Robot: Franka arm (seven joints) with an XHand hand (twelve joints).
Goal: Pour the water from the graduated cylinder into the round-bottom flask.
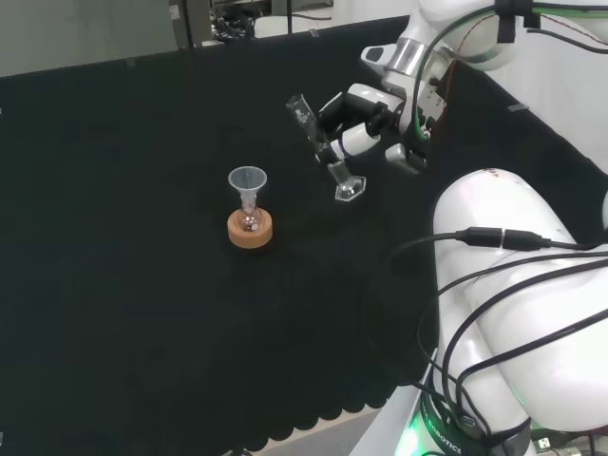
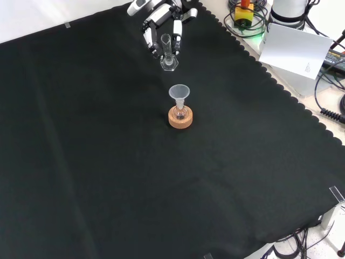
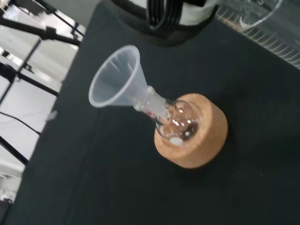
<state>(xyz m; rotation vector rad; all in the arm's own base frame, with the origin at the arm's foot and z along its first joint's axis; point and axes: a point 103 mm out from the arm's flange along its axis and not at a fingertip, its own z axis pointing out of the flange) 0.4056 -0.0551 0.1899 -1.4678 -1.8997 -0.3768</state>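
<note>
The hand [image 1: 366,119] is wrapped round the graduated cylinder [image 1: 321,148], its fingers [image 2: 177,31] curled about the clear tube so that the cylinder is lifted off the black cloth [image 1: 133,285]. In the head view the cylinder tilts — its open mouth points up and to the left, its six-sided foot [image 1: 349,189] hangs lower and to the right, clear of the cloth. In the front view the cylinder [image 2: 167,49] hangs beneath the fingers at the top of the picture, with its foot [image 2: 169,63] towards the camera.

The round-bottom flask [image 1: 251,218] sits in a cork ring [image 1: 250,230] near the middle of the cloth, with a clear plastic funnel [image 1: 247,180] standing in its neck. The flask and the cylinder are apart: in the head view the flask is down and to the left of the hand; in the front view the flask [image 2: 180,114] on its cork ring [image 2: 180,118] is nearer the camera, just below the cylinder's foot, with the funnel [image 2: 179,93] between them.

The wrist view looks close on the funnel [image 3: 117,79], the flask [image 3: 180,123] and the cork ring [image 3: 199,140], and an edge of the cylinder [image 3: 262,21] with its printed scale shows at one corner. Whether the cylinder holds water is hard to tell — the glass is too clear.
</note>
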